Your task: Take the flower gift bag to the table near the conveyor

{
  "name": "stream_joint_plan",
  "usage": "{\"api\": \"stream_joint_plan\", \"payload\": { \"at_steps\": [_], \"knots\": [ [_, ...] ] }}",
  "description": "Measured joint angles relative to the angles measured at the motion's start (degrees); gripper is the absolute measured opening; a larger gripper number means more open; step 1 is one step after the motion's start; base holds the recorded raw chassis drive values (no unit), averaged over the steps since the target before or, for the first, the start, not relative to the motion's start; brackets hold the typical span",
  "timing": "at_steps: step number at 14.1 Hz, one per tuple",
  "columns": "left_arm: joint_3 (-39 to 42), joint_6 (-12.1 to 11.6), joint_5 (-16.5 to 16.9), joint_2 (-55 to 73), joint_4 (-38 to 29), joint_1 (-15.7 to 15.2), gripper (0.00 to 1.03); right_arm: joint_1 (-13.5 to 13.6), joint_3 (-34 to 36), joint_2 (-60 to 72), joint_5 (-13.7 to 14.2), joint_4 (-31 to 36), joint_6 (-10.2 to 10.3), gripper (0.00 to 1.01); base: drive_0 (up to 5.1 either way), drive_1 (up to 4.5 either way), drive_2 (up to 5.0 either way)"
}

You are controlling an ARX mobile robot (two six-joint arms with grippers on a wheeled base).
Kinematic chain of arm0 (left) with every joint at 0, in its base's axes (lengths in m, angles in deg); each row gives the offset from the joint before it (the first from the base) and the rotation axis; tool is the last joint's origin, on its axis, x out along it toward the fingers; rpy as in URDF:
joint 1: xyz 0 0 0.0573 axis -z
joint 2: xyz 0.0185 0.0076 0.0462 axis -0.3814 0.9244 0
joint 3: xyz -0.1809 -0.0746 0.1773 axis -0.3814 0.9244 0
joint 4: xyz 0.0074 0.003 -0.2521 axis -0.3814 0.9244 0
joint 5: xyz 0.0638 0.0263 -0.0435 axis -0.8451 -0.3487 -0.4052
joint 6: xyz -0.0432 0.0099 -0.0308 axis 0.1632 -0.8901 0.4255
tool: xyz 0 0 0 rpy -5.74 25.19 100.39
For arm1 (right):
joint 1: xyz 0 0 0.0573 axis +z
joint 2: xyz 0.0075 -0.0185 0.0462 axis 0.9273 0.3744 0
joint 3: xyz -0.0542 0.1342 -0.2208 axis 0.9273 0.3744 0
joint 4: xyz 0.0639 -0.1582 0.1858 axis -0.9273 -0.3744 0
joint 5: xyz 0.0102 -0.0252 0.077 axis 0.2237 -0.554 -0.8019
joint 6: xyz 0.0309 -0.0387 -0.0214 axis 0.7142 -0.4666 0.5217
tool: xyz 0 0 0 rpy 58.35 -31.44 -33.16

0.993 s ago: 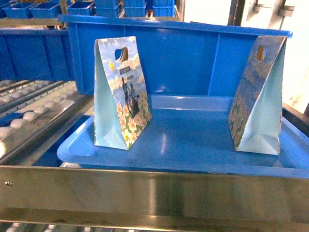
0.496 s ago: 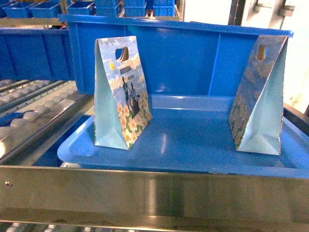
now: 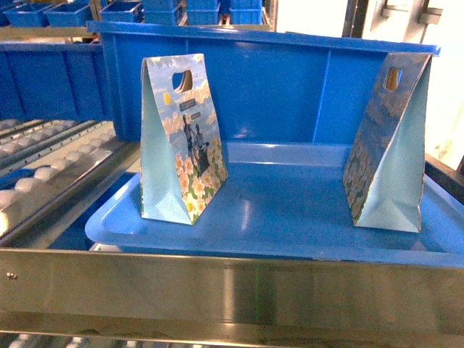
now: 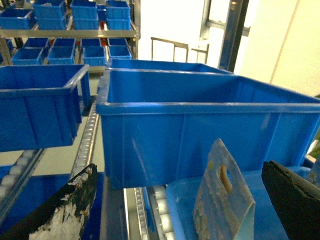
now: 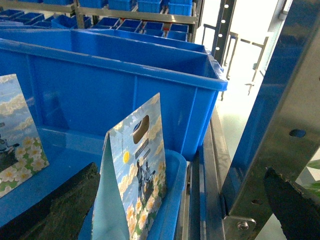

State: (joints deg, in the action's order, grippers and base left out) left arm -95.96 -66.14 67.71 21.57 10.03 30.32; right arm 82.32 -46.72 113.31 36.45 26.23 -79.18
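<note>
Bags: two flower-printed paper gift bags (image 3: 181,141) (image 3: 388,145) are standing upright on the blue plastic tray (image 3: 275,217), unmoved since earlier.
Grippers: left gripper (image 4: 180,210) and right gripper (image 5: 185,210) are both hanging open, holding nothing.

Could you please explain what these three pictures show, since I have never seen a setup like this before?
They come from a wheeled robot with two arms. The head view looks forward from its body: two flower gift bags, the left bag and the right bag, stand upright on a blue tray, in front of a deep blue bin. Beside it runs the conveyor, steel racking with white rollers.

The other two views come from cameras on the wrists. The dark shapes at their lower corners are fingers of the left gripper and the right gripper. Both stand open and hold nothing.
</note>
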Motion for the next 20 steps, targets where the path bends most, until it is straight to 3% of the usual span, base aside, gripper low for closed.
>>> {"api": "stream_joint_plan", "payload": {
  "at_steps": [2,5,6,10,14,18,20],
  "knots": [
    [-3.5,-0.9,-4.2,2.7,2.8,4.2,0.98,0.5,-4.4,2.4,0.8,-3.3,0.7,0.98,0.0,0.00,0.0],
    [-6.2,-2.0,-8.5,5.4,2.3,6.4,0.98,2.8,-9.8,6.9,1.3,-6.1,1.9,0.98,0.0,0.00,0.0],
    [-6.2,-2.0,-8.6,5.8,2.5,6.4,0.98,3.7,-10.1,8.0,2.8,-5.8,1.8,0.98,0.0,0.00,0.0],
    [-6.2,-2.0,-8.9,5.8,2.5,6.4,0.98,4.2,-12.0,10.3,4.6,-6.9,2.2,0.98,0.0,0.00,0.0],
    [-6.2,-2.0,-8.9,5.8,2.5,6.5,0.98,6.3,-19.5,18.1,7.6,-10.3,5.7,0.98,0.0,0.00,0.0],
    [-6.2,-2.0,-8.9,5.8,2.5,6.5,0.98,4.3,-23.4,26.0,5.3,-15.2,10.8,0.98,0.0,0.00,0.0],
    [-6.2,-2.0,-8.9,5.8,2.4,6.5,0.98,4.0,-25.2,28.7,5.9,-15.6,11.8,0.98,0.0,0.00,0.0]
  ]
}}
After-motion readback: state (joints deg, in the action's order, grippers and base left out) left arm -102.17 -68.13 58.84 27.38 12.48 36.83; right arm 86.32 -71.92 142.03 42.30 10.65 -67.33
